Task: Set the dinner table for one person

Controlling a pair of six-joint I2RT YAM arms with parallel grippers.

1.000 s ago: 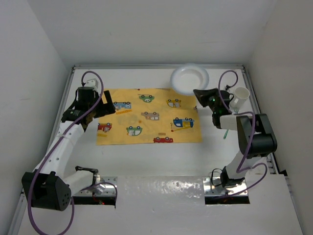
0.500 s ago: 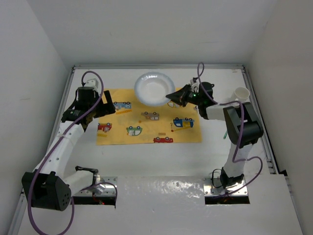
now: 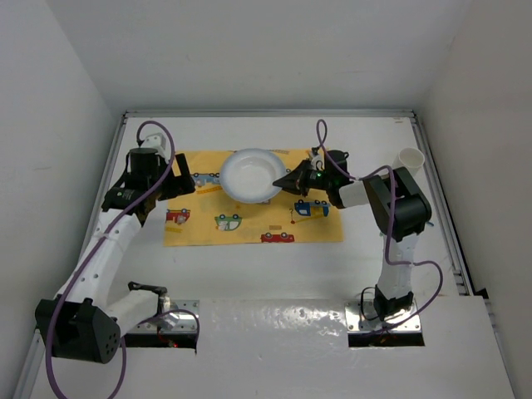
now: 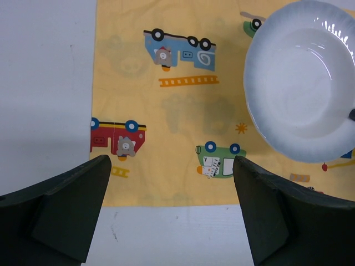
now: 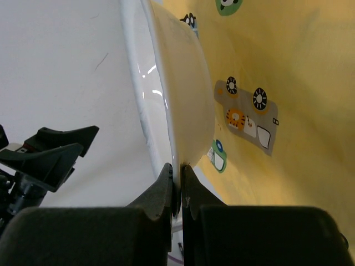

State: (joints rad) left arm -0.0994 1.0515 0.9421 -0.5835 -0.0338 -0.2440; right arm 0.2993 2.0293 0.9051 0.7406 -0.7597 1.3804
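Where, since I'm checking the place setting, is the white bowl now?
Top view: the white bowl is over the far middle of the yellow placemat, its right rim pinched by the right hand.

The white bench (image 3: 249, 270) carries a yellow placemat (image 3: 249, 226) printed with cartoon cars, lying flat across its middle, and a white cup (image 3: 411, 157) near the right rail, apart from the cloth

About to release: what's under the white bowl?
The yellow car-print placemat lies under the white bowl, whose rim the right gripper pinches. Prints beneath are hidden; whether it touches the mat is unclear.
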